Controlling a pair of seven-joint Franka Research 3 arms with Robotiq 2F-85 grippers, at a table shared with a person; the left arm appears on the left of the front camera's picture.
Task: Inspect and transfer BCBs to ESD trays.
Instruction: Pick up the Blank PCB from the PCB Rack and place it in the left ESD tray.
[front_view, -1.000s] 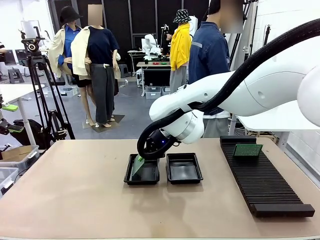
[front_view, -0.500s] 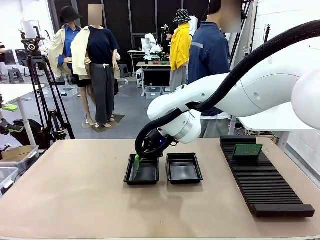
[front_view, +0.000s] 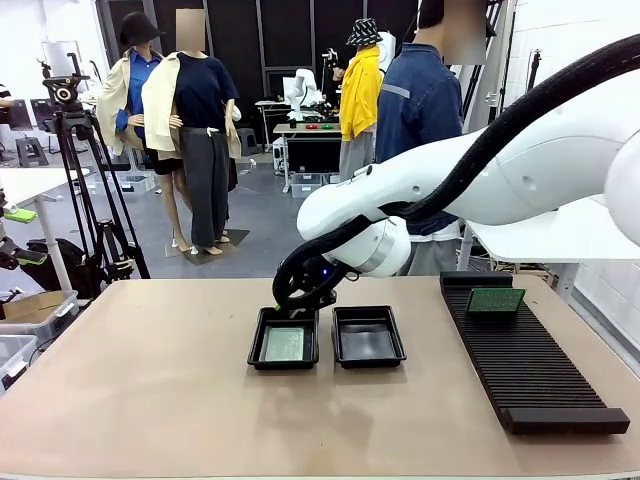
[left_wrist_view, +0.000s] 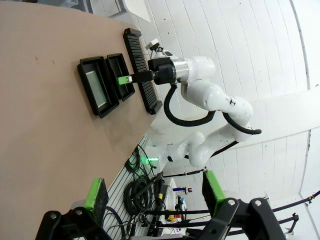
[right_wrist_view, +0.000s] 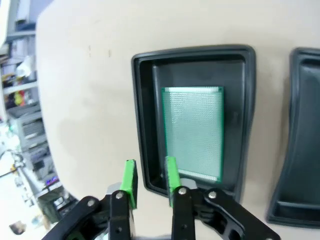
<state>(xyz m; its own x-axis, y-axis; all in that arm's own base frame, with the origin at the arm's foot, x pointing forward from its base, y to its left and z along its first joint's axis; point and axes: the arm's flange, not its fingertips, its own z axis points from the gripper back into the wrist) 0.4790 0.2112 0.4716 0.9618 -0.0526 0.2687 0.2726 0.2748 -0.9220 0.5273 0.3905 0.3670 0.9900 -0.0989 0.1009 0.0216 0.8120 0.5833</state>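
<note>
Tan tabletop (front_view: 150, 400) up front, busy workshop floor beyond. Camera tripod (front_view: 85, 190) out at ten o'clock, person in a blue jacket (front_view: 415, 110) at the far side around one o'clock.

Now the right arm (front_view: 480, 180): arched in from three o'clock, stretched across the middle, wrist bent down, black hose looped underneath. Right gripper (right_wrist_view: 151, 167) poised over the rim of the left ESD tray (right_wrist_view: 142, 100), at that tray's twelve o'clock edge from the front. Green pads a narrow gap apart, pinching nothing, only tray rim and table between them.

Left gripper (left_wrist_view: 155, 189) held well up and away from the trays, looking back at them from a distance. Jaws spread wide, nothing in the gap.

On to the BCB (right_wrist_view: 192, 132): lying flat on the left tray's floor, green, fine dotted grid all over, edges square with the tray walls, a margin of black floor around it. Right ESD tray (front_view: 340, 357) just beside at three o'clock, glossy black floor bare.

Further toward three o'clock, a long black ribbed rack (front_view: 530, 370) running front to back. Second BCB (front_view: 495, 300) standing on edge between the ribs at its twelve o'clock end.
</note>
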